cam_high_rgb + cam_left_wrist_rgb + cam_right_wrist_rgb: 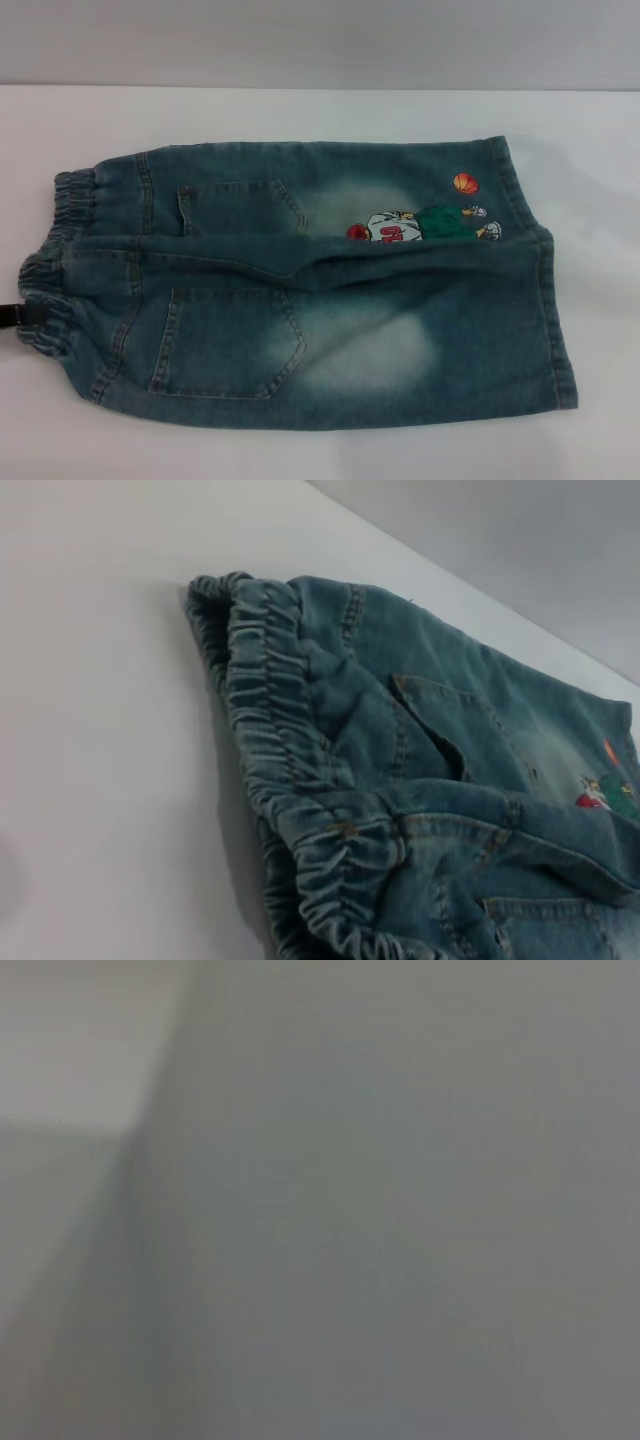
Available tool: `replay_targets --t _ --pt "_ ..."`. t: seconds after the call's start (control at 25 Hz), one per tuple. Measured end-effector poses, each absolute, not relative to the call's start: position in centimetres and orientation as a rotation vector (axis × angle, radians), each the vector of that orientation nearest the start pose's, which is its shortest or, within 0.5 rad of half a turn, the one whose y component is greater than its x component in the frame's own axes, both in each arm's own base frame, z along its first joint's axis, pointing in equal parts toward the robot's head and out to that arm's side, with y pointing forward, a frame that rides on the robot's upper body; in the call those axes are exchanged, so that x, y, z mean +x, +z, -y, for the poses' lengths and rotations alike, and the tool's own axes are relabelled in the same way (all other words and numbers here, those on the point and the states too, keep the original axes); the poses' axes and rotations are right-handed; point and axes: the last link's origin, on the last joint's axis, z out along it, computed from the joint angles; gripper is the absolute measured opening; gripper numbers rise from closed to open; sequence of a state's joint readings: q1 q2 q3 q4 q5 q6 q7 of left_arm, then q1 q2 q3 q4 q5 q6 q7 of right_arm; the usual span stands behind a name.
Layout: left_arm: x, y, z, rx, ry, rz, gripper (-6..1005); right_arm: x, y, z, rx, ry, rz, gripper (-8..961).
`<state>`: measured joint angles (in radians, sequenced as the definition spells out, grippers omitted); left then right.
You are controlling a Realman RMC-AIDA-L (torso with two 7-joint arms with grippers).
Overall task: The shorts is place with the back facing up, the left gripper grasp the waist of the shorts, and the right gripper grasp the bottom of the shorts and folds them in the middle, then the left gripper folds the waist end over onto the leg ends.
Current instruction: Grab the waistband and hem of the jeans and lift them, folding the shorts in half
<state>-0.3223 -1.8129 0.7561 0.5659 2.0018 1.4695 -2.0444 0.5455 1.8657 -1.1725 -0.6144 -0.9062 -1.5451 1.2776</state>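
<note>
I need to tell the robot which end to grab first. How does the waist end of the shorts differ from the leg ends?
The waist is gathered elastic, puckered with many small wrinkles; the leg ends are flat, straight hems. The waist lies on the left side of the head view, the leg ends on the right. The waist band looks darker than the leg ends. Both are blue denim, lying on the white table.

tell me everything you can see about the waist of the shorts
The waist of the shorts is a gathered elastic denim band, darker blue and ribbed with small wrinkles. It lies on the white table at the shorts' left end, bunched and slightly raised, not flat. A small black part at the picture's left edge meets it; it is the left gripper; whether it grips is unclear.
</note>
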Motion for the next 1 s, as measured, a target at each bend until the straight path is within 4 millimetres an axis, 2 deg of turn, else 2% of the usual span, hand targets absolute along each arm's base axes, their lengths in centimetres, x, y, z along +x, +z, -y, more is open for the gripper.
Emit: replay_targets --t 0.12,0.32,0.48,0.6,0.84,1.0 --pt "-38.4 8.7 -28.0 -2.182 -0.485 1.672 41 18.0 9.7 -36.8 -2.5 1.334 -0.179 576" --pt "-38.4 8.7 -28.1 -2.189 -0.491 1.661 41 17.6 8.1 -36.5 -2.803 1.103 -0.224 568" --pt "-38.2 8.6 -28.3 -2.196 -0.494 1.655 41 17.6 6.5 -36.2 -3.056 0.803 -0.284 569" --pt "-38.1 8.5 -28.3 -2.2 -0.497 1.65 41 18.0 5.8 -35.7 -3.183 0.556 -0.32 568" --pt "-37.8 8.2 -28.5 -2.21 -0.516 1.626 41 19.7 5.0 -35.5 -3.262 0.146 -0.408 569" --pt "-37.8 8.1 -28.6 -2.2 -0.535 1.625 41 20.8 4.8 -35.7 -3.25 0.007 -0.452 569"
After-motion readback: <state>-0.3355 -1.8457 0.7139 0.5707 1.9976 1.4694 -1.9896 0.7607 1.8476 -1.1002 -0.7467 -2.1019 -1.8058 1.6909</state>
